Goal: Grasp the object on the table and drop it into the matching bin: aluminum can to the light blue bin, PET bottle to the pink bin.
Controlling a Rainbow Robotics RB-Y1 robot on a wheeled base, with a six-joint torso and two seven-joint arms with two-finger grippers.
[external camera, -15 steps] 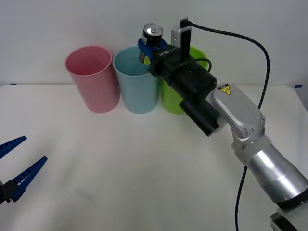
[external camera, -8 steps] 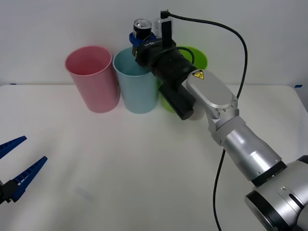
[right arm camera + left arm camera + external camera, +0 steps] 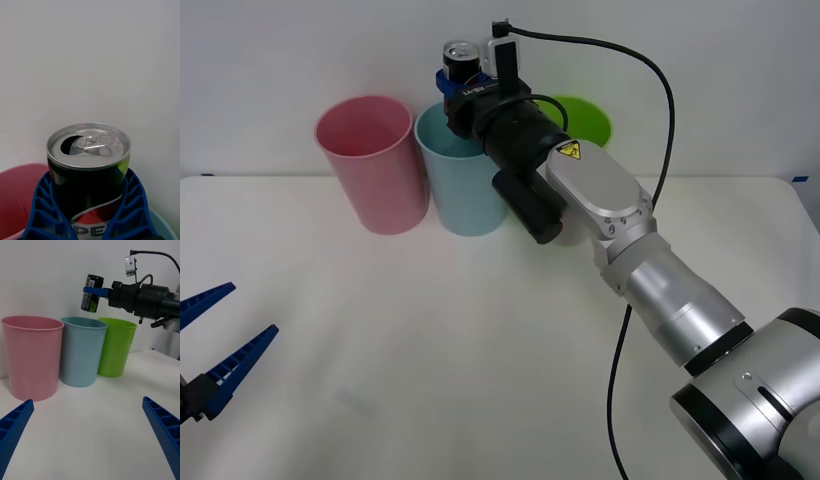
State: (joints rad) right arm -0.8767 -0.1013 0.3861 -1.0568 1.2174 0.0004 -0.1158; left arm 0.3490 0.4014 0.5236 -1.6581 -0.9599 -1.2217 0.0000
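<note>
A small dark aluminum can with a silver pull-tab top hangs in the air above the light blue bin, held upright. My right gripper is shut on the can, its blue fingers clasping both sides. From the left wrist view the can hovers over the rim of the light blue bin. The pink bin stands just left of the blue one. My left gripper waits open well above the table, at its left edge.
A lime green bin stands right of the light blue bin, partly behind my right arm. All three bins line the back of the white table against a pale wall. A black cable arcs over the right arm.
My right gripper has carried the can leftward, from above the gap between the blue and green bins to over the light blue bin. The left arm has stayed still.
</note>
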